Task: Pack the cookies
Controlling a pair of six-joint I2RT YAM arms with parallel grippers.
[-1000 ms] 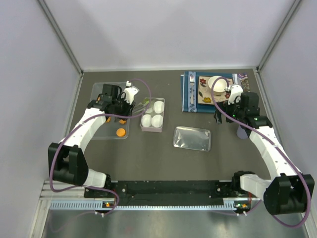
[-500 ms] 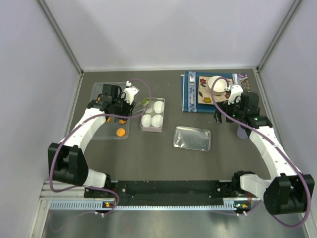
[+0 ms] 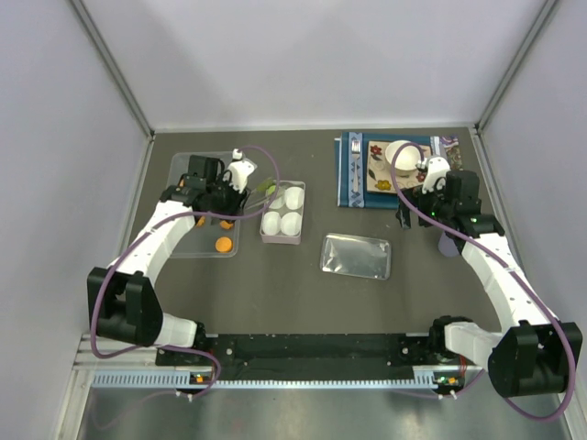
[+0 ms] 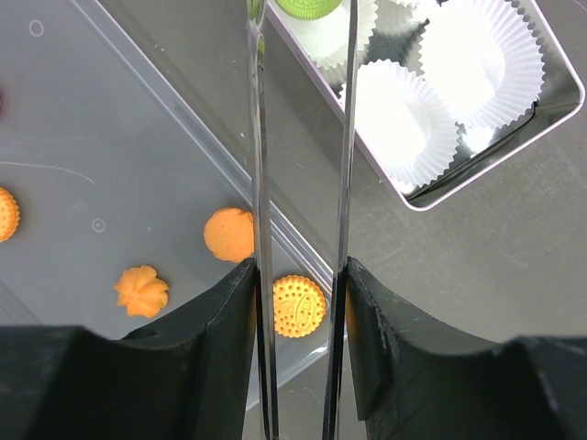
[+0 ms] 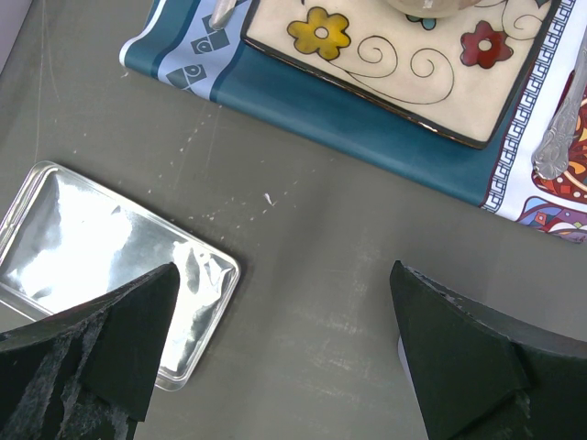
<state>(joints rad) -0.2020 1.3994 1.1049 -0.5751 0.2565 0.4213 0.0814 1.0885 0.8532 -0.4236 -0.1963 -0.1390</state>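
My left gripper (image 4: 300,266) holds a pair of thin metal tongs (image 4: 258,137). Their blades reach out over the four-cup box (image 4: 550,119). A green cookie (image 4: 307,7) is held up over one white paper cup, between the blade tips. Where the tips touch it is cut off at the frame edge. Several orange cookies (image 4: 300,305) lie on the clear tray (image 4: 110,119) under the gripper. From above, the left gripper (image 3: 234,197) hangs between tray (image 3: 197,174) and box (image 3: 282,213). My right gripper (image 5: 284,302) is open and empty above the table.
A shiny metal lid (image 3: 356,256) lies right of the box and shows at the left of the right wrist view (image 5: 101,247). A blue placemat (image 3: 350,179) at the back right carries a patterned plate (image 5: 394,55), a white cup (image 3: 401,152) and a spoon (image 5: 559,128).
The left gripper has opened very slightly by the box. The right arm has stayed still.
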